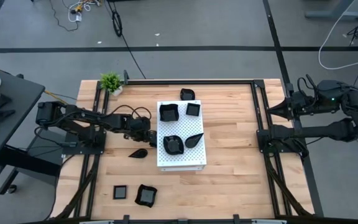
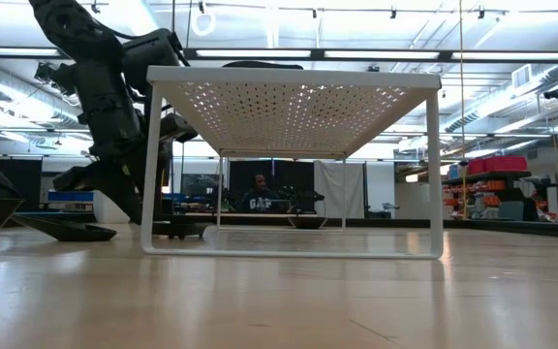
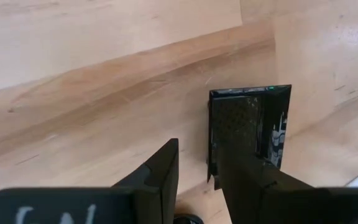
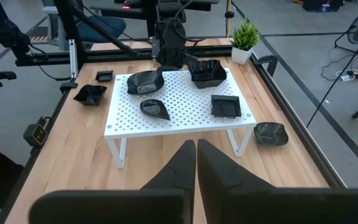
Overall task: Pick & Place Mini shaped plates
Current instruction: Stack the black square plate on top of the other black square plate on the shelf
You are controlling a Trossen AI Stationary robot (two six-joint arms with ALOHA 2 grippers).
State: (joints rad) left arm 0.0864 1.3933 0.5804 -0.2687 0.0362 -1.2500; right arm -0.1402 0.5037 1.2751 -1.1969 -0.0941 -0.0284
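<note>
Your left hand [image 1: 146, 134] hangs open beside the board [image 1: 188, 160]; drop it squarely over the square plate before closing.

**Around the workspace: what else we see**

We see a light wooden plank table [image 1: 229, 186] with a large white perforated rectangular board on legs [image 1: 182, 158] standing near its middle. At the far left corner stands a small green potted plant in a white pot [image 1: 111, 83]. Beyond the table, loose cables [image 1: 79, 9] lie on the grey floor [image 1: 197, 31].
</note>
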